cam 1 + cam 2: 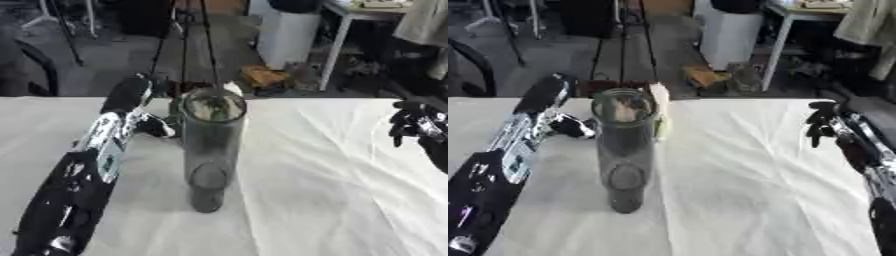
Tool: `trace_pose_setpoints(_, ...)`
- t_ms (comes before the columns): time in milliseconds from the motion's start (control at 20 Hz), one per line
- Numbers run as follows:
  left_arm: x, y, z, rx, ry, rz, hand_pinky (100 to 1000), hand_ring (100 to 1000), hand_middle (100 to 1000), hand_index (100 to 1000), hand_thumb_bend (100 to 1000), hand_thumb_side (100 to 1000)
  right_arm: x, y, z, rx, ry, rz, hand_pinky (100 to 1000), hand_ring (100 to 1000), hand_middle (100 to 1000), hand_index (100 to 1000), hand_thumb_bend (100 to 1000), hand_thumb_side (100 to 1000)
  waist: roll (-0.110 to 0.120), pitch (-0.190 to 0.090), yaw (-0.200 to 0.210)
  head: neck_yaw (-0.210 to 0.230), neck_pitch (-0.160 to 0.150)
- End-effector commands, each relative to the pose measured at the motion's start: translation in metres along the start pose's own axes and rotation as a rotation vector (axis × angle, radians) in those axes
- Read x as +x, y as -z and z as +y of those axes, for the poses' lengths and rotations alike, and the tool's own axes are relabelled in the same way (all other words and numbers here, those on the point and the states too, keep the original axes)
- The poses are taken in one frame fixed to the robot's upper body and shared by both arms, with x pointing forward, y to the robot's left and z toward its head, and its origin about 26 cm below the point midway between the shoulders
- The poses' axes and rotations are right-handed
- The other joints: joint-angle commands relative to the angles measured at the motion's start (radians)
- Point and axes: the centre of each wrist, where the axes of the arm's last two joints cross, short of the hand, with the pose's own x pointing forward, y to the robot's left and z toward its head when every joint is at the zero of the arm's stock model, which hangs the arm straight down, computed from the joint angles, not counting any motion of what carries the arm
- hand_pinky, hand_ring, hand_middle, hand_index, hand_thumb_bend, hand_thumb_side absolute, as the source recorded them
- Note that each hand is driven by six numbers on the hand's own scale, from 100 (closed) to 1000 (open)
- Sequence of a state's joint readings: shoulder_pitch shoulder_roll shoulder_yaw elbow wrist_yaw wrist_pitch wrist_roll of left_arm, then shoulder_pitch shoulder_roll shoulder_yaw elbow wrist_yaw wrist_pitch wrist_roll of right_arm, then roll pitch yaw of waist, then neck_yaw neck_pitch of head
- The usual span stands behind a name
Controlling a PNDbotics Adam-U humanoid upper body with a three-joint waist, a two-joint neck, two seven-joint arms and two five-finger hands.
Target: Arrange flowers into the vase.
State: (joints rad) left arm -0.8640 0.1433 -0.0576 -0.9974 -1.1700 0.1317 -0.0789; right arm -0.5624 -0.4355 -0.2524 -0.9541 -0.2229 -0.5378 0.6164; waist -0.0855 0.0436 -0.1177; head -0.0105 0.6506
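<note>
A: Vase front and centre, a tall glass cylinder standing upright on the white cloth that covers the bench, a little left of the middle.

B: And something green shows inside it near the rim, leaves by the look of them, though I can't make out more than that.

A: Just behind the rim there's a pale flower, cream coloured, peeking out on the right side of the glass. Whether it sits in the vase or behind it, I can't tell.

B: Left arm comes in from the lower left corner, black and silver, reaching up beside the vase. The left hand is at the far side, level with the rim, just left of the glass.

A: Are its fingers closed on anything?

B: Can't tell. The hand is a dark shape there and the vase hides whatever lies next to it.

A: Right hand then. It hangs over the right edge of the bench, well apart from the vase, fingers curled downward, and it carries nothing.

B: Behind the bench there's a grey floor and a white table leg.
</note>
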Motion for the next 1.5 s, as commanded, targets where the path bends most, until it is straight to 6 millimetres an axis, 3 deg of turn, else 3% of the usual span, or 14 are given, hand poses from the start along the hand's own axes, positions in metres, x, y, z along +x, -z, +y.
trace_pose_setpoints(50, 0.000, 0.007, 0.006, 0.022, 0.009, 0.030, 530, 628, 532, 737, 962, 238, 0.008, 0.004, -0.010, 0.060, -0.062, -0.058, 313, 475, 543, 793, 100, 646, 0.000, -0.015, -0.004, 0.003, 0.005)
trace_pose_setpoints(950, -0.020, 0.008, -0.011, -0.115, 0.168, 0.095, 585, 636, 569, 752, 967, 247, 0.008, 0.003, -0.010, 0.064, -0.062, -0.057, 312, 474, 542, 793, 100, 652, 0.002, -0.006, -0.015, 0.010, 0.004)
trace_pose_setpoints(1500, -0.028, 0.006, -0.022, -0.049, 0.200, 0.189, 585, 636, 555, 742, 948, 205, 0.009, 0.007, -0.009, 0.072, -0.062, -0.069, 312, 474, 541, 794, 100, 657, 0.001, 0.012, -0.031, 0.018, -0.006)
